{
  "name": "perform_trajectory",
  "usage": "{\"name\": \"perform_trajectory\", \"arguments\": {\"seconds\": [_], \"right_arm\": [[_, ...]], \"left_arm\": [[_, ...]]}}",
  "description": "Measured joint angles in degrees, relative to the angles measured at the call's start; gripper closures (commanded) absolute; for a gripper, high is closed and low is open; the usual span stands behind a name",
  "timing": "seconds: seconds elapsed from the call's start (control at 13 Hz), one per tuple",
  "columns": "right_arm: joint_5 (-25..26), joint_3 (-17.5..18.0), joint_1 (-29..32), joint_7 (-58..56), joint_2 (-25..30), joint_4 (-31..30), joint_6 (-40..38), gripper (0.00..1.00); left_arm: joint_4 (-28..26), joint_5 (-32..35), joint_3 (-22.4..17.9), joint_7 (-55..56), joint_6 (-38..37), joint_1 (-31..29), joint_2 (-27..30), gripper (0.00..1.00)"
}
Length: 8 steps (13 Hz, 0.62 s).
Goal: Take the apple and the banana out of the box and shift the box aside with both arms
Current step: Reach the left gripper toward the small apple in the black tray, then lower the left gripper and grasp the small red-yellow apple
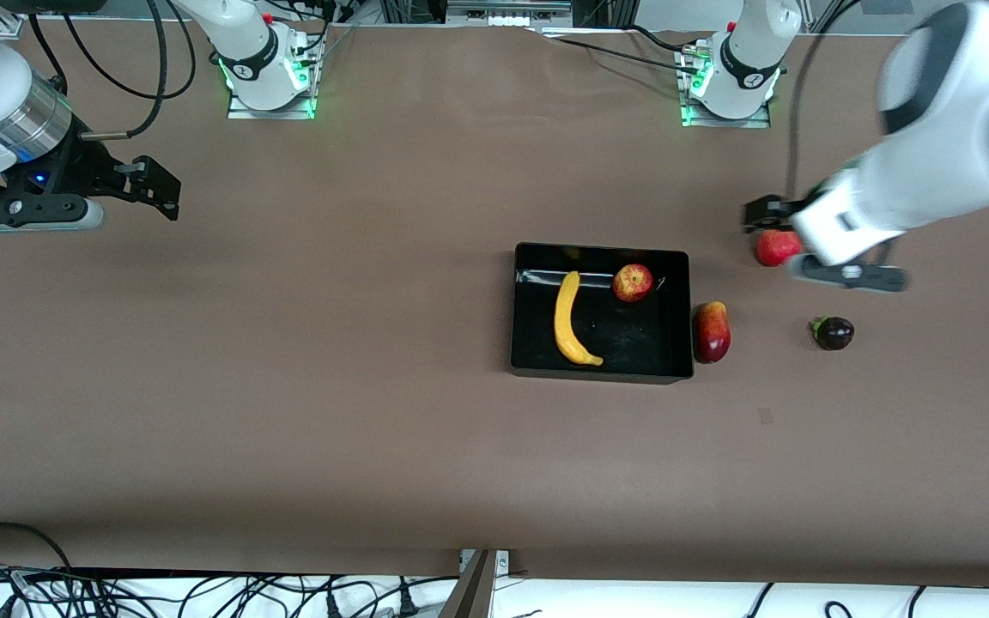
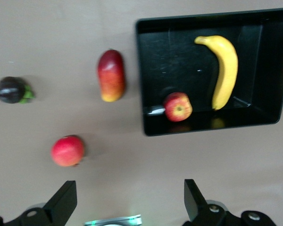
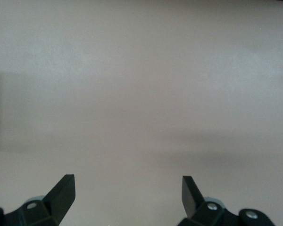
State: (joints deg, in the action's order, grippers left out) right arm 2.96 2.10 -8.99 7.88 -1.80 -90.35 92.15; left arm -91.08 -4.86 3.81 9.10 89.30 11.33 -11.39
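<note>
The banana [image 1: 571, 324] and the small apple [image 1: 633, 282] were both lying in the black tray [image 1: 529, 257] mid-table, apple farther from the front camera, with a red-yellow mango [image 1: 712, 332] just beside the tray wall toward the left arm's end. The left gripper [image 2: 129, 200] hung fingers spread and empty over the table by a red fruit [image 1: 775, 247], a dark plum-looking thing [image 1: 833, 333] nearby. The right gripper [image 3: 128, 195] waited over bare table at its own end, fingers also spread wide.
</note>
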Motion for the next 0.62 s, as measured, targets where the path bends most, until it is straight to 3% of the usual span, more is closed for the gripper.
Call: {"name": "perform_trajectory", "arguments": {"seconds": [0.38, 0.62], "right_arm": [[0.00, -0.03, 0.00, 0.00, -0.02, 0.00, 0.00, 0.00], [0.00, -0.05, 0.00, 0.00, -0.02, 0.00, 0.00, 0.00]], "left_arm": [[-1.16, 0.06, 0.23, 5.78, 12.85, 6.07, -12.30, 0.00], [-9.35, 0.06, 0.41, 5.44, 25.37, 7.52, -15.89, 0.00]]}}
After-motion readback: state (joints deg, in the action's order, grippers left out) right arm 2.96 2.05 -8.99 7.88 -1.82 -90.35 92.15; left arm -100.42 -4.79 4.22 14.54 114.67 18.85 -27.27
